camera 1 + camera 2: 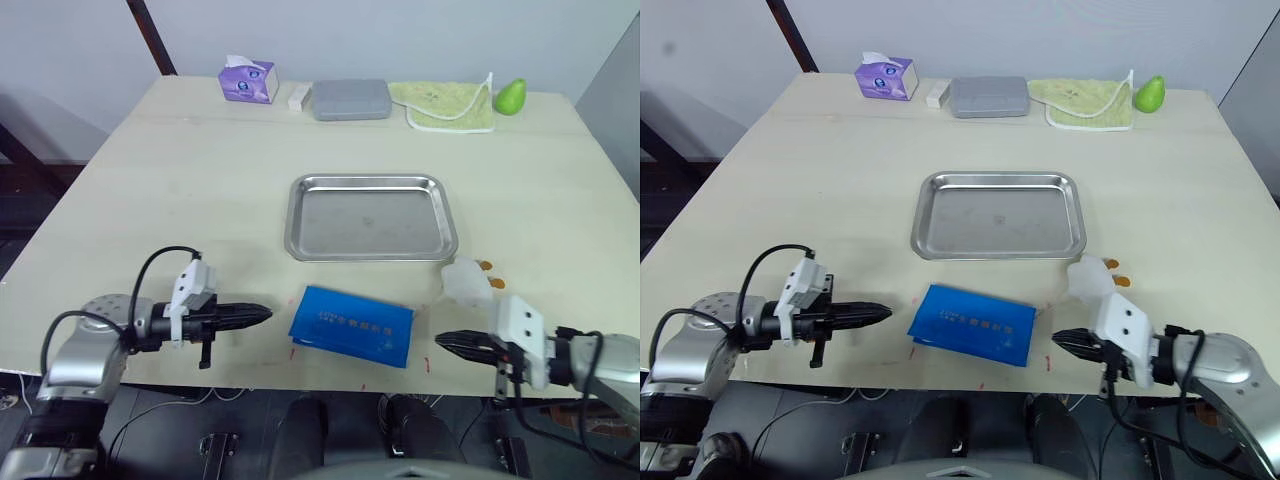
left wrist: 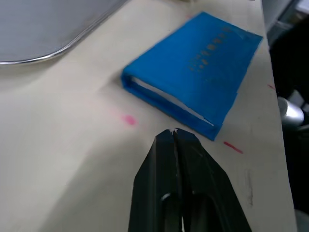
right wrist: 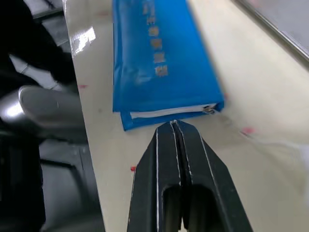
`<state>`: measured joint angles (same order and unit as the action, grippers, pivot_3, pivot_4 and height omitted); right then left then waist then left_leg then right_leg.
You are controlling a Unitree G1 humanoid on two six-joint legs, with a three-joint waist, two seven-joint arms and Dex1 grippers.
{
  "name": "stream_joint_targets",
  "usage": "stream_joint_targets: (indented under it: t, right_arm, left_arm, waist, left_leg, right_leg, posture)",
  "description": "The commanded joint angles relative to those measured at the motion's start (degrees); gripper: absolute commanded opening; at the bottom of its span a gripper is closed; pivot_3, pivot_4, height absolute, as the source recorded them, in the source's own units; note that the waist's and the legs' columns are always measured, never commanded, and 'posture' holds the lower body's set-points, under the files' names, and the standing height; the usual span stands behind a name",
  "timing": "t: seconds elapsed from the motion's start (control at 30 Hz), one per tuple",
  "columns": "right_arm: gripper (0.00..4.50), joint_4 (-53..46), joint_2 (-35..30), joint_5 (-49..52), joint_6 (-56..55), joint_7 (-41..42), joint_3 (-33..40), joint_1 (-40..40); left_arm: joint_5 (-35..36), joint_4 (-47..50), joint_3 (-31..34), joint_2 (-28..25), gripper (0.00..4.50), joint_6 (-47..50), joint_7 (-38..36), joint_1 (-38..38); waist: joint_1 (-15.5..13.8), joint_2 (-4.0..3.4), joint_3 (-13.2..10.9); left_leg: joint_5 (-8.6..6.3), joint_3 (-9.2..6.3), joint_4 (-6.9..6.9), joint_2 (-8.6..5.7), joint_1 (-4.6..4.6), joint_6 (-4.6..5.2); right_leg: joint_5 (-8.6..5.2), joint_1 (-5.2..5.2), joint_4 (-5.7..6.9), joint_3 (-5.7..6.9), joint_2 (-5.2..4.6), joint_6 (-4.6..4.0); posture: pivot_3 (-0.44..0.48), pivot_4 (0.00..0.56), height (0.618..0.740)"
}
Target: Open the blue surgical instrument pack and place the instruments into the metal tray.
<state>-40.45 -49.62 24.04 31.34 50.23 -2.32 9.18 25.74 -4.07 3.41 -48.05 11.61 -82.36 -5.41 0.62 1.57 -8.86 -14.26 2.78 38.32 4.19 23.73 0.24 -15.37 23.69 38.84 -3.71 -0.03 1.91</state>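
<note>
Folded blue pack (image 1: 352, 326) before the shiny steel tray (image 1: 370, 216)
Flat, still wrapped, pale inner edge showing; left gripper (image 1: 262, 314) and right gripper (image 1: 444, 343) flank it, fingers pressed together

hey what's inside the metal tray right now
Nothing: the metal tray shows only bare steel. The blue surgical instrument pack lies closed in front of it, so its contents are hidden.

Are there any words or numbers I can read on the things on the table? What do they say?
Blue surgical instrument pack: one row of small pale print on top, too blurred to read.
Purple tissue box: a pattern on its side, no letters clear enough to read.
Metal tray, grey box: no writing seen.
So nothing can be quoted.
</note>
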Motion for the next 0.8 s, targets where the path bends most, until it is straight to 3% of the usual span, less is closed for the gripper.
stream_joint_targets:
  t: [0.03,0.33,0.8]
  right_arm:
    - [0.0,0.5,-1.3,-3.8,1.2,-0.3,-4.6,-2.9]
    - [0.0,7.4,2.4,-11.2,-1.4,1.0,-17.1,-11.5]
    - [0.0,14.3,3.5,-11.3,-5.6,4.7,-13.7,-16.0]
  left_arm:
    - [-1.1,-0.6,-1.8,0.4,0.03,-1.7,-1.4,-1.8]
    - [-3.4,-0.1,-6.2,5.4,0.03,-3.0,1.1,-3.6]
    - [-4.5,1.6,-8.5,10.7,0.03,-2.9,5.2,-4.1]
  waist:
    - [0.0,0.01,0.0]
    - [0.0,0.03,0.0]
    - [-0.3,0.03,0.0]
  left_leg:
    - [0.0,0.0,0.0,0.0,0.01,0.0]
    - [0.0,0.0,0.03,0.01,0.02,0.0]
    - [0.0,-0.02,0.09,-0.01,-0.02,0.01]
  right_leg:
    - [0.0,0.01,0.0,0.01,0.0,0.0]
    - [0.01,0.01,0.03,-0.01,0.03,0.02]
    - [0.04,-0.05,0.07,0.01,0.0,0.05]
  posture:
    - [0.0,0.15,0.74]
    - [0.0,0.15,0.74]
    - [0.0,0.15,0.74]
